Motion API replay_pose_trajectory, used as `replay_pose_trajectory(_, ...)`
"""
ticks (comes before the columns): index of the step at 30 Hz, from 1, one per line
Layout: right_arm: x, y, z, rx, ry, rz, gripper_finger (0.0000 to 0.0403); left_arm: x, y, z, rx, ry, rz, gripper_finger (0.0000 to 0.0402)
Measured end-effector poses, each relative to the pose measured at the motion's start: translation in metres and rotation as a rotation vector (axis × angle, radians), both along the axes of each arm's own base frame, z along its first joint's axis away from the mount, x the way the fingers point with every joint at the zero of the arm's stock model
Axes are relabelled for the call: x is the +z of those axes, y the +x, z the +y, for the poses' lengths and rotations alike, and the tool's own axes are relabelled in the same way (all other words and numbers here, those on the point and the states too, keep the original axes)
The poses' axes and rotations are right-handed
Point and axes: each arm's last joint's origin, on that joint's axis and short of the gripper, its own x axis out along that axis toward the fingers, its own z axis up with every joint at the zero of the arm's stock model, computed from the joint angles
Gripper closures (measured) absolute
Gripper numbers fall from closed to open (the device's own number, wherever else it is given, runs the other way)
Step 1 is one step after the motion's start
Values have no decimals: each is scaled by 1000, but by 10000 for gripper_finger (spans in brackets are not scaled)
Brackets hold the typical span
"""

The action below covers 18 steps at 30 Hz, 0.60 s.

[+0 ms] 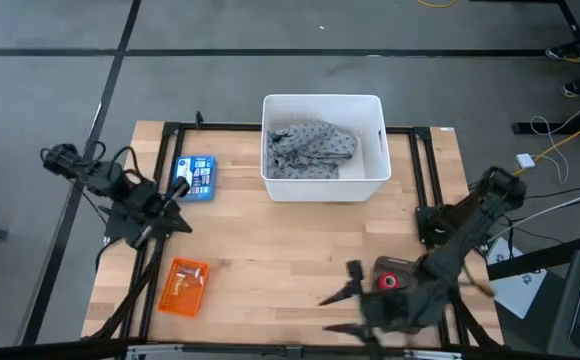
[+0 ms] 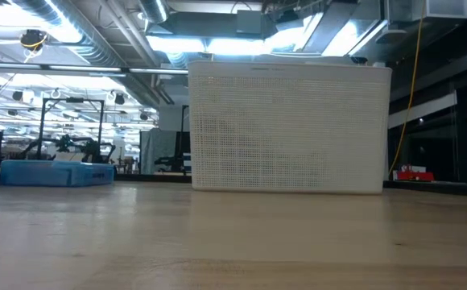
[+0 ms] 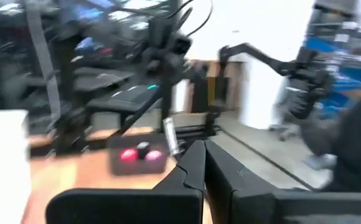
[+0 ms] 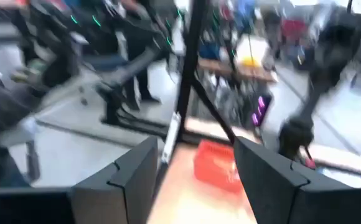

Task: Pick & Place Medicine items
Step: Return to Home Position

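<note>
The flat blue box lies flat on the table's far-left part, also in the low view. I see an amber piece and a silvery-grey piece in the orange basket. My left gripper hovers just near of the blue box, fingers shut, touching nothing. My right gripper is at the table's near edge, right of centre, pointing toward the left edge. Its fingers are open and hold nothing.
A white bin with a grey patterned cloth inside stands at the far middle. An orange basket lies near-left. A black piece with red spots sits beside the right arm. Bare wood lies between them.
</note>
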Motion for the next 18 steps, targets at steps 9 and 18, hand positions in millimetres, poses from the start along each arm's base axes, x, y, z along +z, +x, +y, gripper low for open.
replay_pose_trajectory(9, -39, -73, -48, 5, 103, -185, 191, -29, -5, -11, 12, 3, -59, 396)
replay_pose_trajectory(18, -62, -108, -67, -41, 145, -148, 191, -63, -17, -9, -73, 25, -92, 400)
